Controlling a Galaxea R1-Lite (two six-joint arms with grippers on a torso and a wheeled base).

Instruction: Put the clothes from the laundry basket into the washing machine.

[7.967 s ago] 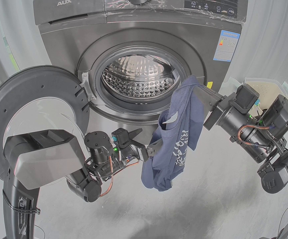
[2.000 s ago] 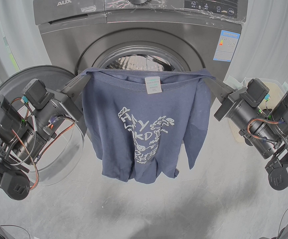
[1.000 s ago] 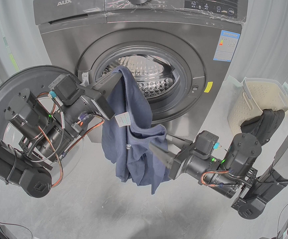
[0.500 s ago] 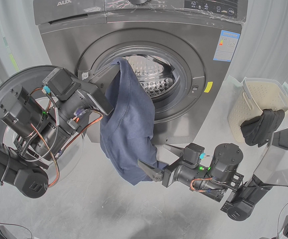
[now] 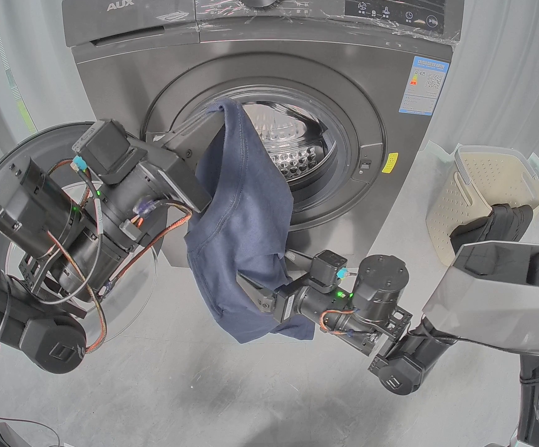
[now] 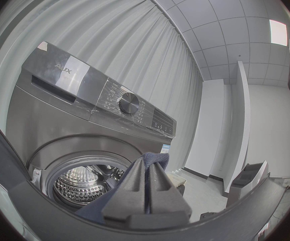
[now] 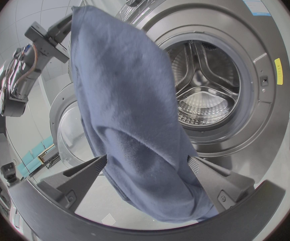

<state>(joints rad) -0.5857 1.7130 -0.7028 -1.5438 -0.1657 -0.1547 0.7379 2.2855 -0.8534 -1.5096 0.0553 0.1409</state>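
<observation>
Shirt [image 5: 244, 212] in clenched left gripper [image 6: 147, 164], perhaps loose between spread right gripper [image 7: 146, 158] jaws.

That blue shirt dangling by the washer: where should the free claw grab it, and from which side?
Probably the bunched lower fold of the blue shirt, coming from the room side, facing the washing machine. The left gripper pinches its top by the door opening, so the cloth hangs down and gathers thickest there. The open right gripper has a finger on either side of it.
</observation>
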